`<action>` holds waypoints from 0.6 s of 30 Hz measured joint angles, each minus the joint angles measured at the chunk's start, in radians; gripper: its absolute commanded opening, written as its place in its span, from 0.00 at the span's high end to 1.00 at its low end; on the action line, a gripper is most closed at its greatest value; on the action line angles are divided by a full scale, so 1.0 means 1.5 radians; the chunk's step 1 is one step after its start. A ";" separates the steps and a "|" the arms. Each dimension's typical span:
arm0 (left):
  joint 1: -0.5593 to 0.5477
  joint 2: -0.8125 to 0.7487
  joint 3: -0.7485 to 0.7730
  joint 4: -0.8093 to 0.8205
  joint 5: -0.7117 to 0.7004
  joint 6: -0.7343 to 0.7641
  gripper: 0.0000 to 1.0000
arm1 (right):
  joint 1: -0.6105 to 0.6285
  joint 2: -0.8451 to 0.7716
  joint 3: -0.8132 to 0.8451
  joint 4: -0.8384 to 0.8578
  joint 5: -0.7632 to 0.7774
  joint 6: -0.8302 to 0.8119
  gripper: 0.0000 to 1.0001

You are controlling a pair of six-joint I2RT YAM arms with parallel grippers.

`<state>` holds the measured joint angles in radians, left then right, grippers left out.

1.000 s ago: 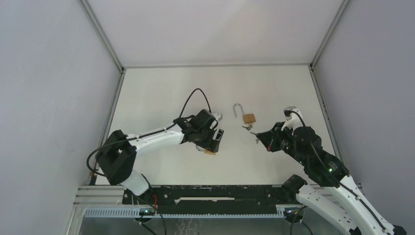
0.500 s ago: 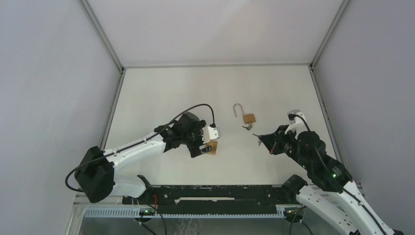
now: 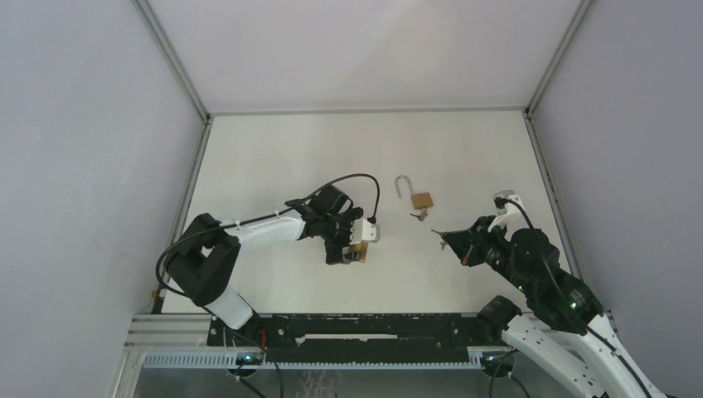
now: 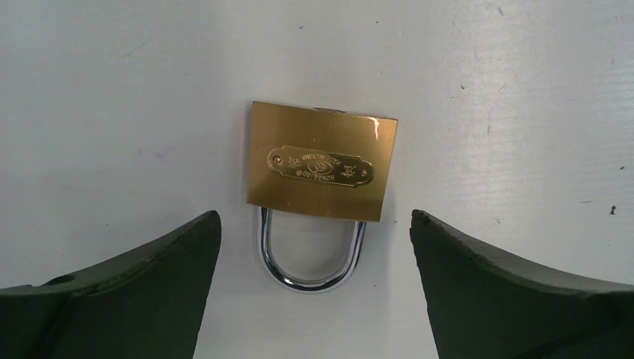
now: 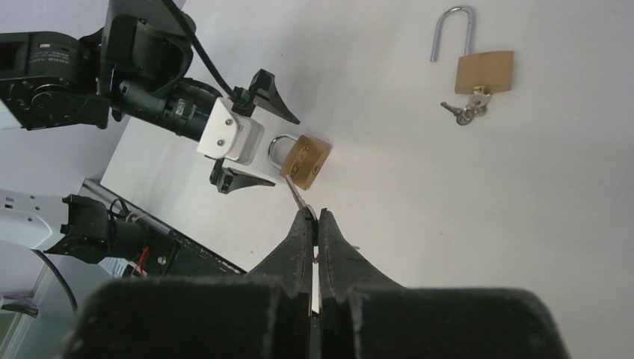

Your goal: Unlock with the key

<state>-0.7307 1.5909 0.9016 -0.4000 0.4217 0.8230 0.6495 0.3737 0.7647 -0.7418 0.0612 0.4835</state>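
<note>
A shut brass padlock [image 4: 321, 161] lies flat on the white table, its steel shackle [image 4: 312, 258] pointing towards my left wrist. My left gripper [image 4: 315, 217] is open just above it, and the shackle lies between the two fingers [image 4: 149, 284] without touching them. In the top view the padlock [image 3: 359, 251] sits at the left gripper [image 3: 350, 247]. My right gripper [image 5: 314, 217] is shut on a small key [image 5: 294, 193] whose blade points at the padlock [image 5: 306, 161]. In the top view the right gripper [image 3: 446, 240] is well to the right of that padlock.
A second brass padlock [image 3: 421, 200] with its shackle swung open lies further back, with a small bunch of keys [image 3: 419, 215] at its base; it also shows in the right wrist view [image 5: 484, 71]. White walls enclose the table.
My left gripper has swung down and round over the shut padlock, which now lies between its open fingers. My right gripper has drifted slightly right and nearer with the key.
</note>
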 measured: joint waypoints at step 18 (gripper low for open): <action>-0.038 0.071 0.029 0.034 0.006 0.027 0.29 | 0.000 -0.010 0.000 -0.013 -0.007 -0.005 1.00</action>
<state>-0.7872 1.6974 0.9447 -0.3496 0.4305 0.8635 0.6495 0.3588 0.7647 -0.7609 0.0513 0.4763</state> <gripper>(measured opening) 0.791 0.011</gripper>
